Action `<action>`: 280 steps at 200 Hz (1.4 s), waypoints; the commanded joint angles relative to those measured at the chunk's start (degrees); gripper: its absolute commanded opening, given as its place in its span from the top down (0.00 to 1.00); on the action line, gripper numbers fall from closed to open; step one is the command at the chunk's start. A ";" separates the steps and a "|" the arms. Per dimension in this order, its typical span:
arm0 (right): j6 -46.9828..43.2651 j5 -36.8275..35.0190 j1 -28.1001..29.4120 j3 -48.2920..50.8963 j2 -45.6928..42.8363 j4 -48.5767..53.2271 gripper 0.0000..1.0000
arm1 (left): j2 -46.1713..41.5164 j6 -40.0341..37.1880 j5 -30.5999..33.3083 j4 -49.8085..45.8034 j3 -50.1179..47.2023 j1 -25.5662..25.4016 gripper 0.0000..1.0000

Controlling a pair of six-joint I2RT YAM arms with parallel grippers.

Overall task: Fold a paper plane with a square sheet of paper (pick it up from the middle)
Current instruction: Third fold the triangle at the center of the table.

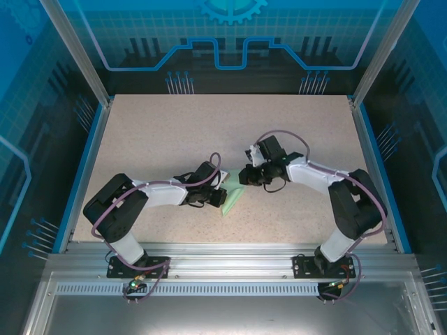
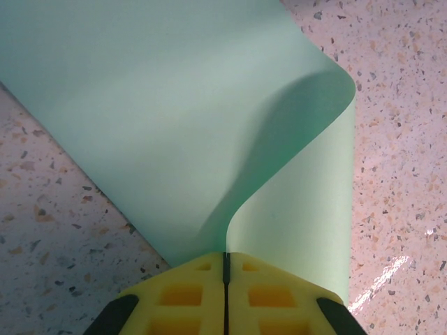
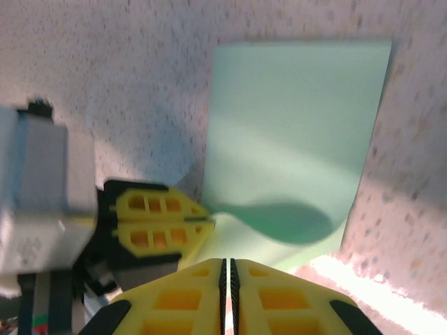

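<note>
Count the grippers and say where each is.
2. The left gripper is shut on the left edge of the square sheet of paper; the right gripper, closed, is at its far end.

desk (image 1: 174, 132): speckled beige top, brightly lit | edge strips (image 1: 80, 174): blue, left and right | walls (image 1: 230, 42): blue panels, circuit-line pattern | aluminium rail (image 1: 230, 262): along near edge

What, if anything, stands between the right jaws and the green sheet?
Nothing visible. The right gripper sits shut at the edge of the square sheet of paper; the left gripper pinches the sheet beside it, not in its way.
</note>
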State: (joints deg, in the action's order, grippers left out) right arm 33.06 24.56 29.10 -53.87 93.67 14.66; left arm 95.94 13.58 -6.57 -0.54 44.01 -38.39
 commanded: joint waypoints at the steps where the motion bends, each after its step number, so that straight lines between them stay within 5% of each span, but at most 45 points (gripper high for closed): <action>1: 6.54 3.18 2.60 5.41 -2.28 -8.17 0.88 | -0.93 0.65 -1.25 0.02 -1.30 0.52 0.92; 72: 14.40 1.08 9.70 10.37 -0.03 -17.97 0.89 | -1.55 0.74 -1.25 0.18 -1.70 0.51 0.92; 280: 13.65 -1.98 12.11 8.86 0.53 -13.47 0.87 | -1.06 0.48 -1.78 0.53 -2.32 0.54 0.92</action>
State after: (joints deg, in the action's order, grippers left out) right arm 46.30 22.52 39.40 -44.21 97.01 0.86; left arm 95.50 13.58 -7.01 0.78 42.96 -38.35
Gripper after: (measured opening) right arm 0.127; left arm 0.084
